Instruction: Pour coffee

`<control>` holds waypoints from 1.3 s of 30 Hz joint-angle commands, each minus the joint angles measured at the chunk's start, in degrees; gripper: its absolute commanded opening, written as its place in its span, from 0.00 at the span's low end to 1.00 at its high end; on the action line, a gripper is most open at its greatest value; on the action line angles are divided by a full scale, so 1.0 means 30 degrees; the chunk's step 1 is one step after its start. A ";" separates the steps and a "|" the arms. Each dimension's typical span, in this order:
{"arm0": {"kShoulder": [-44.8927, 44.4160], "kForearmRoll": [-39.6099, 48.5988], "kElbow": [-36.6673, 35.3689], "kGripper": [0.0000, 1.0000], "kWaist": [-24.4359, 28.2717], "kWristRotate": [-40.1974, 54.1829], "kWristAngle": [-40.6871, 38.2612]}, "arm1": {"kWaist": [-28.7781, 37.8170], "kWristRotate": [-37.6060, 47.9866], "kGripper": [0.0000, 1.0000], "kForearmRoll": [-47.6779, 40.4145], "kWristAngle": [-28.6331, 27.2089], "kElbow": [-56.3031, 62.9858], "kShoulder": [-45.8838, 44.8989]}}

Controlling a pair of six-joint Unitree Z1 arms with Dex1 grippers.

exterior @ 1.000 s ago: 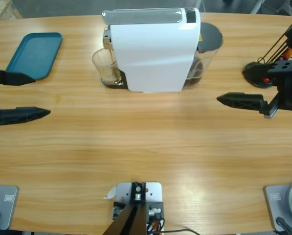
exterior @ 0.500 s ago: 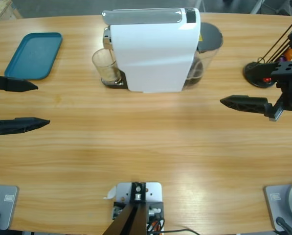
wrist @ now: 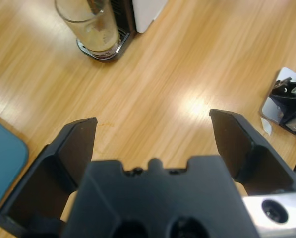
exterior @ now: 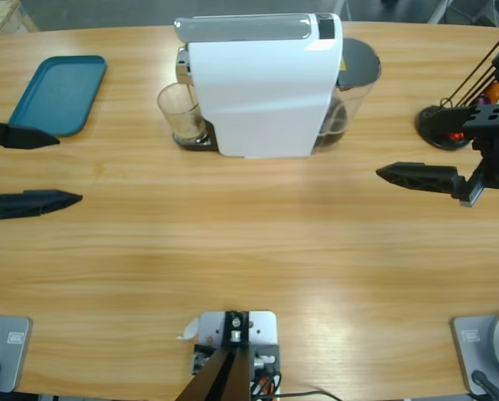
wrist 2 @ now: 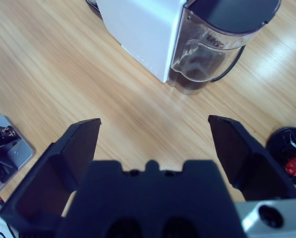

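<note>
My left gripper [exterior: 65, 167] has slid slightly toward the far edge of the bench [exterior: 249, 251] since half a second ago, and its two tips still sit just as wide apart; a full second back they were about where they are now. My right gripper [exterior: 391, 174] has stayed where it was half a second ago, after drawing back a touch toward the right edge before that. Nothing else on the bench has moved.

Both my jaws stand wide and hold nothing. In the left wrist view my left gripper [wrist: 152, 134] points over bare wood toward the glass [wrist: 88, 25]; in the right wrist view my right gripper [wrist 2: 152, 134] faces the machine [wrist 2: 138, 29] and its tank [wrist 2: 212, 44].

The glass [exterior: 179, 113] stands upright on the machine's drip plate, touching the white machine [exterior: 262, 83] at its left side. Any coffee would be in the bottom of that glass, but I cannot tell a dark pool there.

The bench is long, pale wood with a curved far edge. A teal tray [exterior: 58, 93] lies at the far left, near my left gripper. A black stand [exterior: 440, 127] with red bits sits at the far right, just beyond my right gripper.
</note>
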 commanded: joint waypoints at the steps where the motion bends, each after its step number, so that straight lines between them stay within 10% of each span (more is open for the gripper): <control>1: 0.1279 -0.0146 -0.1060 1.00 0.0894 0.0199 0.0288 | -0.0043 -0.0217 1.00 0.0203 -0.0194 -0.0023 -0.0025; 39: 0.1396 -0.1271 -0.1429 1.00 0.2294 0.0169 0.0025 | -0.0043 -0.0217 1.00 0.0027 -0.0224 -0.0351 0.0742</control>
